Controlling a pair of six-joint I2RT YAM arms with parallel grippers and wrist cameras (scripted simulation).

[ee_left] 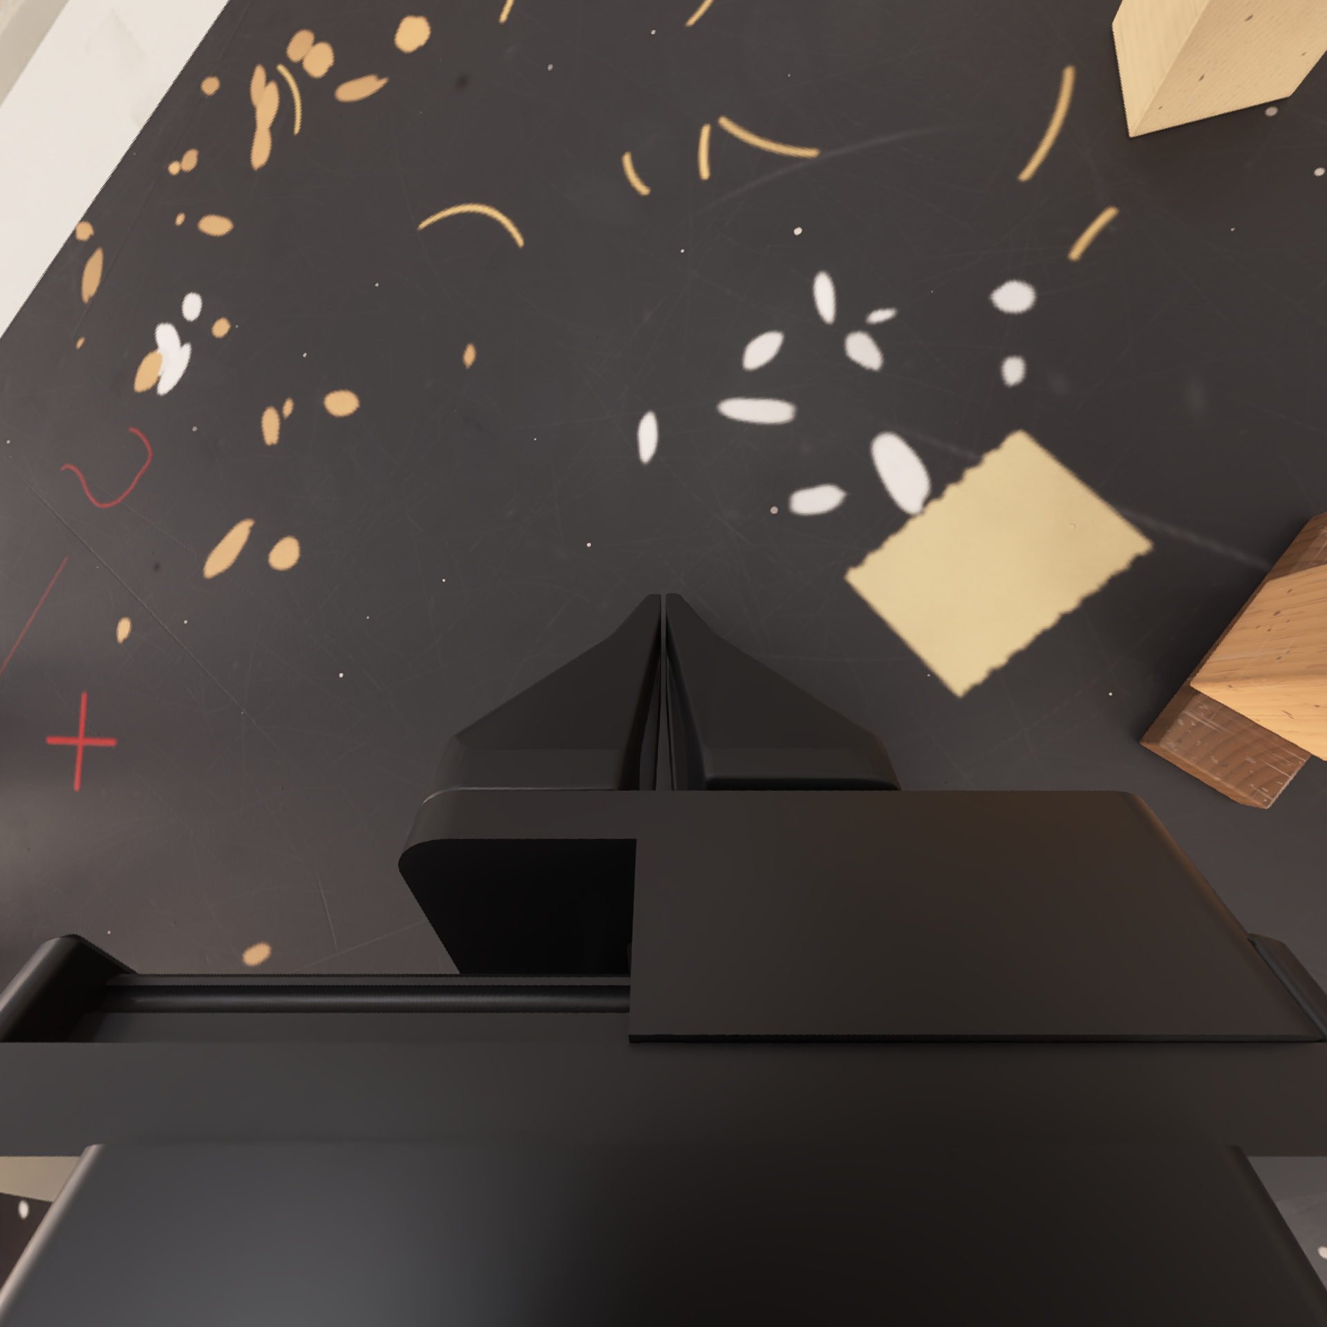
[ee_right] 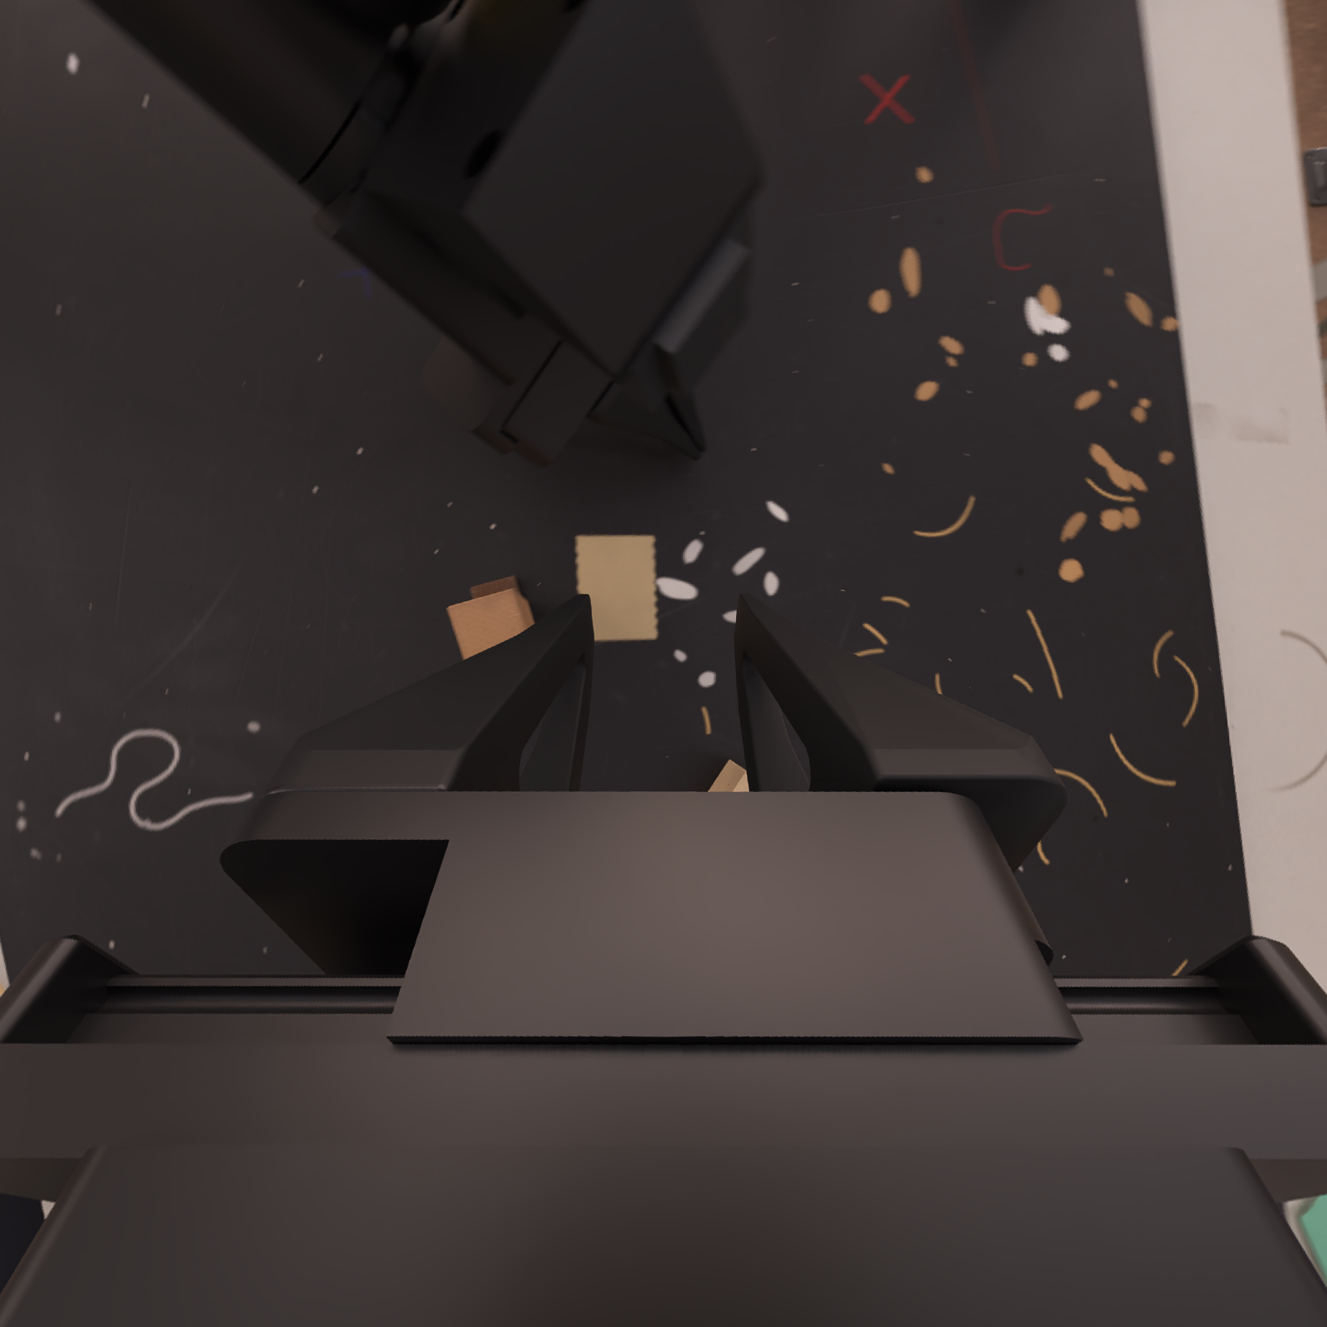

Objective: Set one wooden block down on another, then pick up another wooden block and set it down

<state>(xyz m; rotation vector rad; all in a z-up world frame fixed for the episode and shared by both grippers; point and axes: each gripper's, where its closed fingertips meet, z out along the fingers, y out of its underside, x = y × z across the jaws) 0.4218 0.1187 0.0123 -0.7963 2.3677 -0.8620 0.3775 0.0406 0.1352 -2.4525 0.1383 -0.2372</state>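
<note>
My left gripper [ee_left: 662,610] clenched, empty. My right gripper [ee_right: 664,617] released, high above table [ee_right: 215,574]. Stacked blocks [ee_right: 488,621] done — pale block [ee_left: 1206,64] next: descend centred, square jaws to faces.

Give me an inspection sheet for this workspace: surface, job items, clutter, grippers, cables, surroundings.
Surface: dark scratched table with tan, white and red paint marks and a pale tan rectangular patch.
Job's things: orange-tan wooden block resting on a darker brown block, stacked askew; pale wooden block apart on the table.
Clutter: nothing seen.
Grippers: left gripper shut and empty; right gripper open and empty, high above the table.
Cables: nothing seen.
Surroundings: light strip past the table edge.
</note>
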